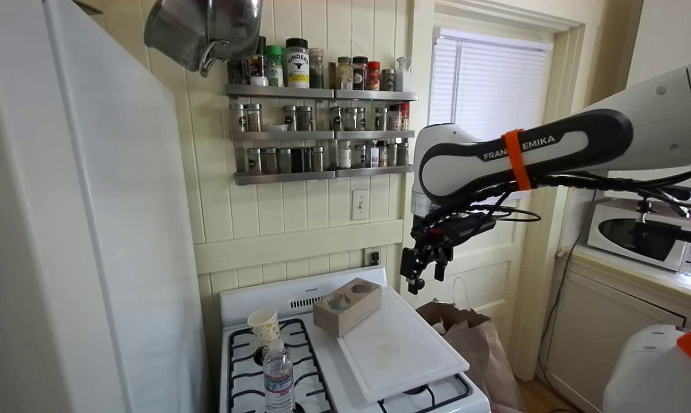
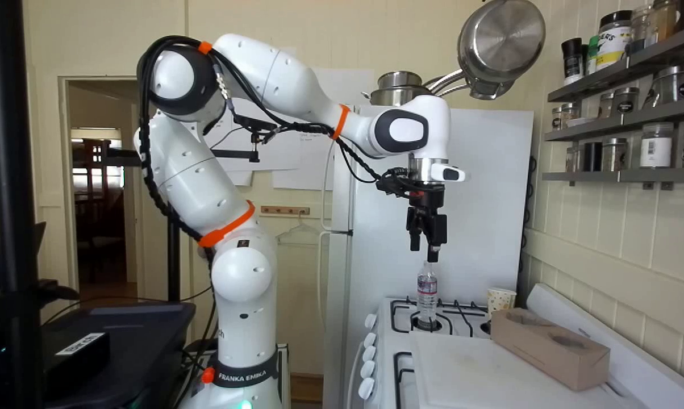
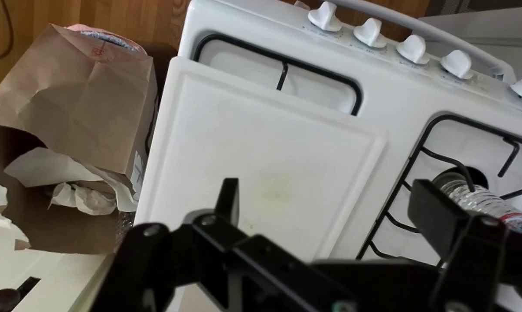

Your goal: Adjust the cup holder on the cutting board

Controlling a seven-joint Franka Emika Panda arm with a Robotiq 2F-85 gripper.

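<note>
Hanging w/ jaws spread wide & nothing held, hand (image 3: 331, 203) is well apart fr. two-hole cardboard cup holder (image 1: 351, 314) at wall-side end of white cutting board (image 1: 400, 351) (exact overlap unclear); adj. prob. pending, w/ approach, grip & shift remaining.

Set out on white gas stove (image 3: 399, 112): white cutting board (image 3: 261, 147) laid over one side, bit of black grate (image 3: 282, 76) showing past front edge; across, amid bars of opposite grate (image 3: 442, 158), clear labelled bottle (image 1: 279, 381) upright toward front, patterned paper cup (image 1: 264, 326), mouth up, behind it.
</note>
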